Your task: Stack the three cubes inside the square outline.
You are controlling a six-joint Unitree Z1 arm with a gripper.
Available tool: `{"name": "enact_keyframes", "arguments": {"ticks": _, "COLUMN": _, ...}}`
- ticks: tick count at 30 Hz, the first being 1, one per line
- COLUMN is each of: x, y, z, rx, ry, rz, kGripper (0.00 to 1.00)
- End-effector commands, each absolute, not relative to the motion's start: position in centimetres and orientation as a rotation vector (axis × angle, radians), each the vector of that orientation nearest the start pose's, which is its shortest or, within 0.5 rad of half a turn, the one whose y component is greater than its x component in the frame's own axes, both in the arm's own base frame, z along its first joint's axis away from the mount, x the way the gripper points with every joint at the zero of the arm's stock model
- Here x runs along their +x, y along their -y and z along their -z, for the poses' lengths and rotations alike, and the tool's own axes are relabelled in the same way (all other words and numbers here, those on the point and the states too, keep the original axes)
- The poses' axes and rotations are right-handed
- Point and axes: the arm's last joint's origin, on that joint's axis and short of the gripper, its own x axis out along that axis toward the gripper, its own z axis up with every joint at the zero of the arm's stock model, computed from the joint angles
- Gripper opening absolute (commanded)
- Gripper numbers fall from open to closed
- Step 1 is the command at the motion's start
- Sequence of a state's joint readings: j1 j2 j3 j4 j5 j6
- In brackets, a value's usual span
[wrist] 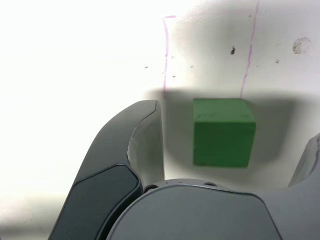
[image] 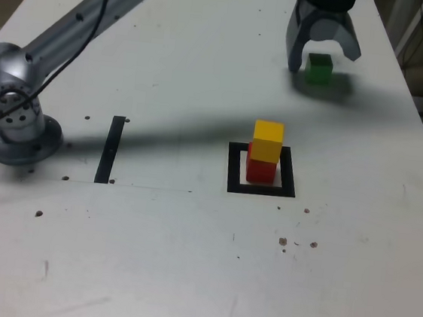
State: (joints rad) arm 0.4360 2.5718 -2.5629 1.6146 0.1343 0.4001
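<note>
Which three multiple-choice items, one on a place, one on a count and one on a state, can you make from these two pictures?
1. Where does the yellow cube stand?
A) on the red cube
B) on the bare table
C) on the black strip

2. How many cubes are inside the square outline?
A) one
B) two
C) three

3. How is the gripper?
A) shut on a cube
B) open around the green cube
C) out of view

Answers: 1 A, yellow tops red; 2 B, green stands apart; 3 B, the wrist view shows gaps beside the cube.
</note>
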Motion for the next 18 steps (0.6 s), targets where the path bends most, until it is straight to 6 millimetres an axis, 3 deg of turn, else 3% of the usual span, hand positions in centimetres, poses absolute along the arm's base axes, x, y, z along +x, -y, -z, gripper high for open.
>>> {"name": "enact_keyframes", "arguments": {"ticks": 1, "x": 45.7, "y": -22.3, "z": -22.3, "rx": 0.045, "ry": -1.686, "rz": -0.098, "kGripper": 0.97}}
{"name": "enact_keyframes", "arguments": {"ticks": 8, "x": 46.1, "y": -22.6, "z": -21.5, "rx": 0.032, "ry": -1.682, "rz": -0.096, "kGripper": 0.82}}
{"name": "enact_keyframes", "arguments": {"ticks": 15, "x": 46.4, "y": -22.4, "z": -21.4, "rx": 0.048, "ry": -1.683, "rz": -0.120, "kGripper": 0.44}}
{"name": "enact_keyframes", "arguments": {"ticks": 18, "x": 46.5, "y": -22.2, "z": -21.5, "rx": 0.059, "ry": -1.681, "rz": -0.124, "kGripper": 0.32}}
